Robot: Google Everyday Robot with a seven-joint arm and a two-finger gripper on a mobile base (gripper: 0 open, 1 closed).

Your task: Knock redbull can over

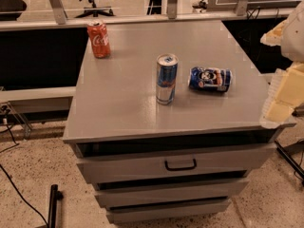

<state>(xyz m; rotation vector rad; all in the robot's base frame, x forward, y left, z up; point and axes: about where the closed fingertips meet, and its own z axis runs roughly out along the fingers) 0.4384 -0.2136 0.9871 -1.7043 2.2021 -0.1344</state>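
Observation:
The redbull can, tall, slim, blue and silver with a silver top, stands upright near the middle of the grey cabinet top. My gripper shows as a pale white-and-yellow shape at the right edge of the view. It hangs over the cabinet's right front corner, well to the right of the redbull can and apart from it.
A shorter dark-blue can lies on its side just right of the redbull can. A red Coca-Cola can stands upright at the back left corner. The cabinet has drawers with a black handle. Office chairs and rails stand behind.

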